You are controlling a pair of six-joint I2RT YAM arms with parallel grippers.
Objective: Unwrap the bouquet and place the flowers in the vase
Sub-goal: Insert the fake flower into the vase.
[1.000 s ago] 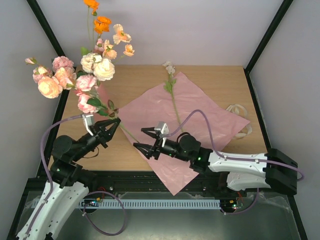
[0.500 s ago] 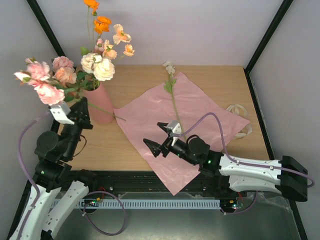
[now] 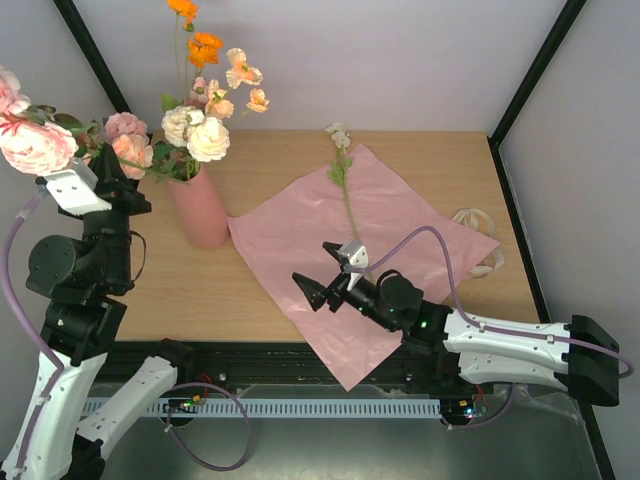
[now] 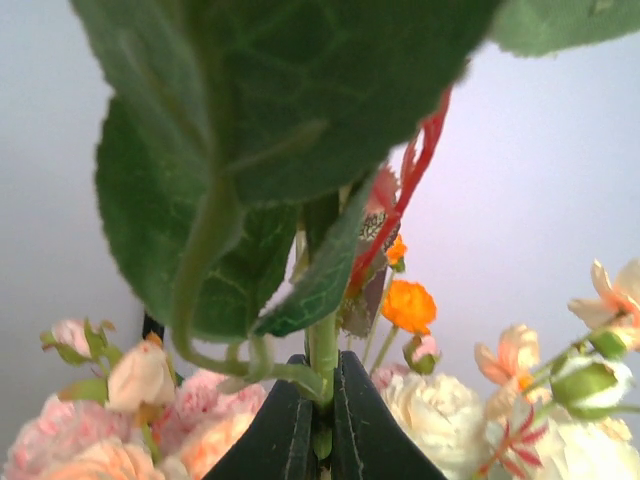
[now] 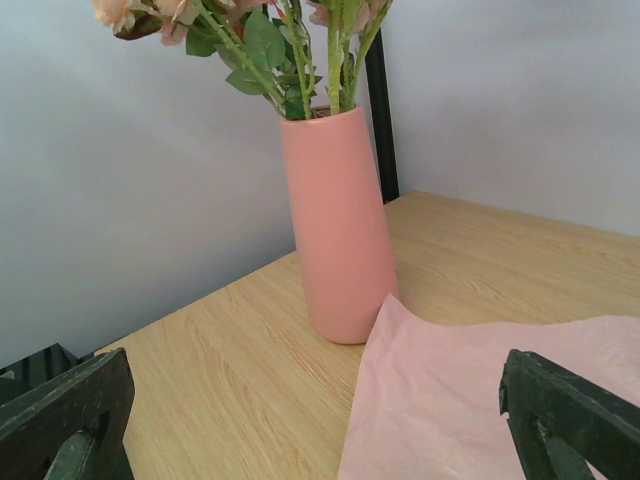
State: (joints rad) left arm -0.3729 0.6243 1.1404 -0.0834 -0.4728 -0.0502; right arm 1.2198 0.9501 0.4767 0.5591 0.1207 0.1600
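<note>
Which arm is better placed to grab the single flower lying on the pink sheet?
Right. The right gripper is open over the pink sheet, near that flower; the left gripper is shut on another stem, raised by the vase.

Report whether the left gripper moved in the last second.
Yes. In the top view the left gripper swung from in front of the vase to its left, carrying pink flowers.
</note>
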